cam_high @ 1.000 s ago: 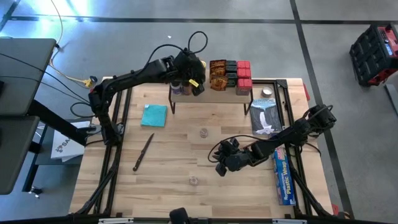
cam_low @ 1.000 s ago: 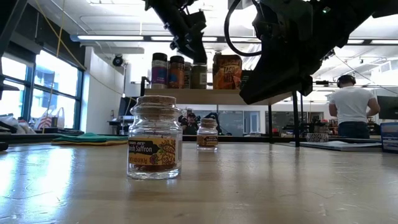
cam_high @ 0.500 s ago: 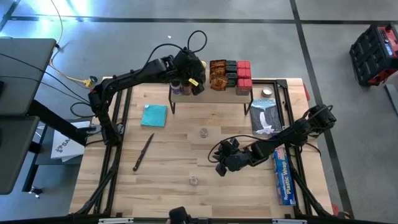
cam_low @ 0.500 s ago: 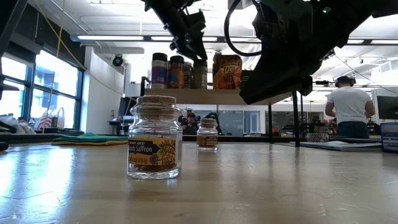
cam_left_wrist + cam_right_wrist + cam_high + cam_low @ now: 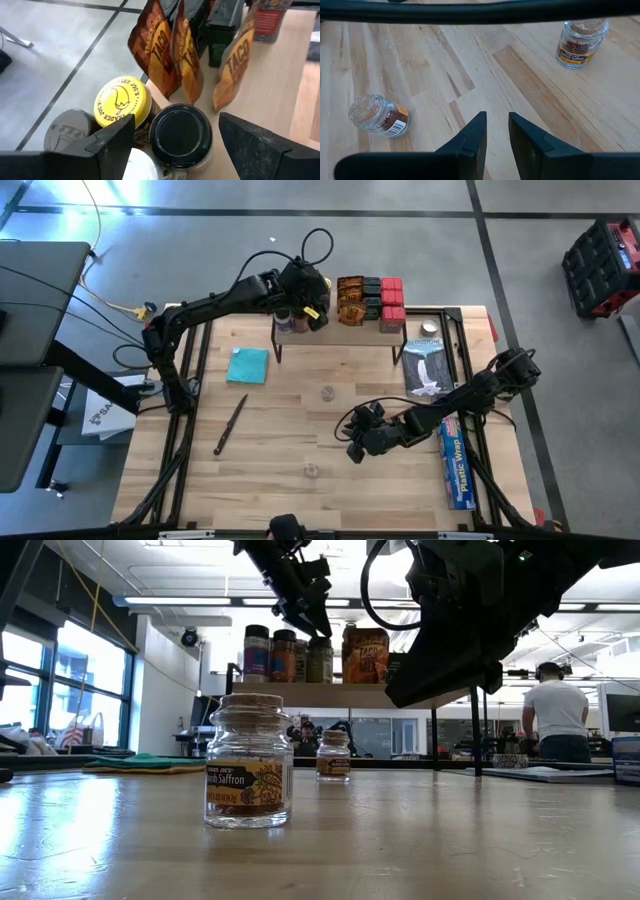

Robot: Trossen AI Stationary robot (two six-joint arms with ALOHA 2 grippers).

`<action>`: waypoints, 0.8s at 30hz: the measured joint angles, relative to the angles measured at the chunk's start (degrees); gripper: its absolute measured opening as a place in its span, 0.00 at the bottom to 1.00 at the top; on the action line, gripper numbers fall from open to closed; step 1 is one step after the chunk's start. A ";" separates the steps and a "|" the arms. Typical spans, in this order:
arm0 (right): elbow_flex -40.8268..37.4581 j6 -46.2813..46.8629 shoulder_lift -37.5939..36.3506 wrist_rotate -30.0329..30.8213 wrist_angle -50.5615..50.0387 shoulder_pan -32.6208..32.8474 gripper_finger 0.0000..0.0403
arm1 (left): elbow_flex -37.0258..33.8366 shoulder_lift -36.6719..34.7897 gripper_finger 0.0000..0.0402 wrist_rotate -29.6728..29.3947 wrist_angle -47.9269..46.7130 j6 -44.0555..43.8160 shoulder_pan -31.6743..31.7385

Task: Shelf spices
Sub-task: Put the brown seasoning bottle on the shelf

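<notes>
Releasing a black-lid jar (image 5: 180, 134) on the shelf (image 5: 350, 330): placement step about done.
Jar stands between the left tool's (image 5: 172, 145) spread fingers, apart from both; yellow-lid jar (image 5: 122, 102) just beside it, taco packets (image 5: 170, 47) just ahead. Next, judging from this: lift straight clear without clipping neighbours. Two jars remain on the desk (image 5: 430, 75), both upright (image 5: 580, 41), both ahead of the right tool (image 5: 494, 132), hovering, fingers narrow, holding nothing.
</notes>
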 joint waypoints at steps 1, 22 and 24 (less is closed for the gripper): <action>0.00 0.00 0.00 0.00 0.00 -0.02 0.19 | 0.03 -0.07 0.71 -0.08 -0.03 0.24 -0.21; -0.02 0.24 -0.24 5.28 -0.87 4.04 0.19 | 9.02 -3.03 0.71 -6.34 -20.61 -7.97 -21.73; -0.02 0.24 -0.24 5.51 -1.09 4.81 0.19 | 5.84 -3.65 0.71 -8.23 -18.86 -10.20 -25.93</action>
